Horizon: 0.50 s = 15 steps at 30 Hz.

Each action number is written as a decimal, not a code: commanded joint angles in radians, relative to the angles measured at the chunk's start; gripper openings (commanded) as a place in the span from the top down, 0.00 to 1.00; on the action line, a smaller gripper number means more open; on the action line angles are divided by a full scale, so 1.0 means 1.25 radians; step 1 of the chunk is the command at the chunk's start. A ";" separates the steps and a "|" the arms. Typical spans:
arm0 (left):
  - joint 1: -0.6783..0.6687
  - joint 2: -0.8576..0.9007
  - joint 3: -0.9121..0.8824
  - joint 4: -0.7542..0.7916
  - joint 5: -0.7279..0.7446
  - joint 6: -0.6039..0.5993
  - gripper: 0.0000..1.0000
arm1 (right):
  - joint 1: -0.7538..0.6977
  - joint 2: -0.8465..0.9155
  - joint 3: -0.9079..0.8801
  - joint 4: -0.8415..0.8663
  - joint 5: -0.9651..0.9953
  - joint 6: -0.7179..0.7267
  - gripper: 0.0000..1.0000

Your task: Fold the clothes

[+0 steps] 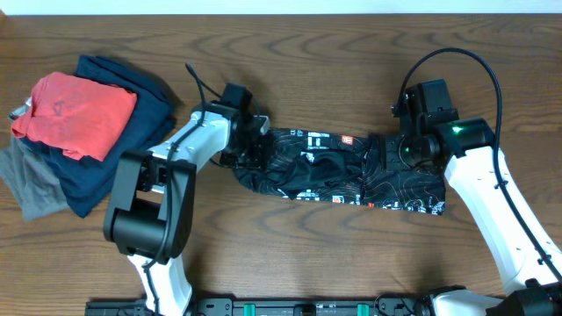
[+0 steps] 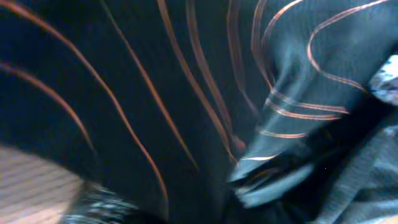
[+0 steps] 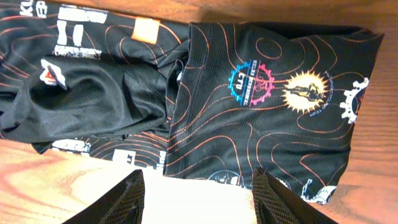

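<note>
The black jersey (image 1: pixel 338 167) with orange contour lines, logos and white lettering lies folded into a long strip across the table's middle. My left gripper (image 1: pixel 253 145) is down at its left end. The left wrist view is blurred and filled with the jersey's fabric (image 2: pixel 155 93), which hides the fingers. My right gripper (image 1: pixel 408 149) hovers over the jersey's right part. In the right wrist view its fingers (image 3: pixel 196 177) are spread and empty just off the jersey's edge, with the folded-over panel and its round logos (image 3: pixel 267 87) ahead.
A pile of other clothes sits at the far left: a red shirt (image 1: pixel 79 110) on a navy garment (image 1: pixel 145 96) and a grey one (image 1: pixel 31 184). Bare wooden table (image 1: pixel 307 254) lies in front of the jersey.
</note>
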 commanded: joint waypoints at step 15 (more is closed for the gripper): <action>0.223 -0.232 0.044 -0.133 -0.234 -0.073 0.94 | -0.107 0.001 0.002 -0.024 0.110 0.055 0.44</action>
